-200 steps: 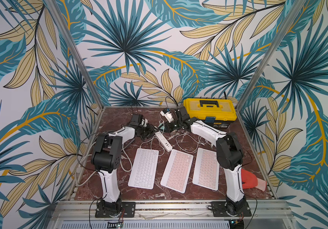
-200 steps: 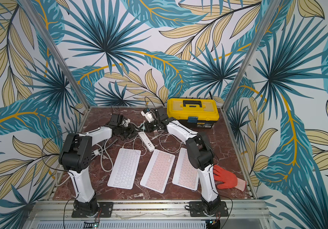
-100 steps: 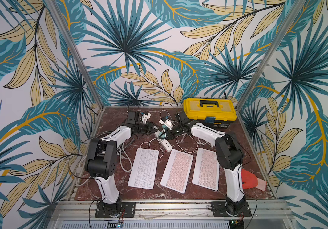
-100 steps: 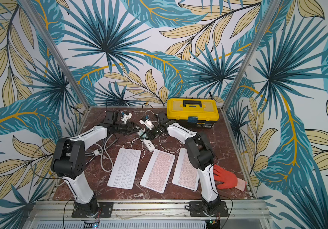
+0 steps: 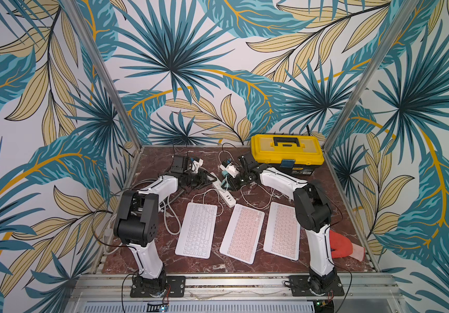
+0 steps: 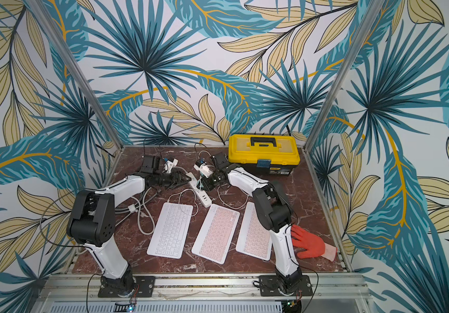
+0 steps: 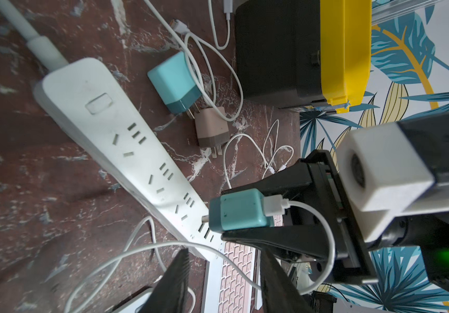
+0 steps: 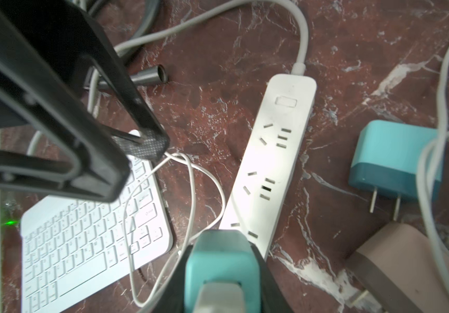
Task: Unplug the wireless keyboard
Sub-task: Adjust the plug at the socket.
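Keyboard [image 5: 197,230], white and flat, lies nearest me on the table, apart from both grippers. Its thin, floppy cable [image 8: 190,189] loops back to a teal charger [image 8: 222,257]. My right gripper [image 7: 234,215] is clamped on the charger's flat sides, prongs at the power strip's [image 7: 114,141] end socket; whether they are clear I cannot tell. I judge the charger light, hard and slick: grip the body, never the cable. My left gripper [image 7: 224,252] hovers alongside, jaws apart, empty. Beyond stands a yellow toolbox [image 5: 287,153].
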Action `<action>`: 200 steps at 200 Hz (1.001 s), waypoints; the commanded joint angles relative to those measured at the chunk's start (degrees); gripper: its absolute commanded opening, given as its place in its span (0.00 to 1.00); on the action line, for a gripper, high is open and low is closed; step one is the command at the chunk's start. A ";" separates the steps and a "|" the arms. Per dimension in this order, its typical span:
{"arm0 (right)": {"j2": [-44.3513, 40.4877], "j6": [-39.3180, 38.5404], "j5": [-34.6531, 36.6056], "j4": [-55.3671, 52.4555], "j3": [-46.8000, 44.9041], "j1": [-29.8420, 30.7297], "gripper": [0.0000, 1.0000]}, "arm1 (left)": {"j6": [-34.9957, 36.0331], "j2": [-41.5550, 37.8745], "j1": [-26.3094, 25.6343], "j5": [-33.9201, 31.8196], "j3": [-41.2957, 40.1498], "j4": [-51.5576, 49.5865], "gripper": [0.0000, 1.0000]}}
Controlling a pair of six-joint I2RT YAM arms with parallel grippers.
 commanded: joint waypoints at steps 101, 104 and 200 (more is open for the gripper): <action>2.62 -0.93 10.82 -5.70 1.94 3.99 0.44 | -0.61 1.61 0.27 -1.86 -1.34 0.19 0.44; 2.54 -0.89 10.73 -5.80 2.00 3.99 0.45 | -0.56 1.65 0.27 -1.85 -1.31 0.16 0.44; 1.94 1.64 4.37 -5.89 2.27 3.19 0.38 | -0.55 1.57 0.27 -2.19 -2.09 0.23 0.44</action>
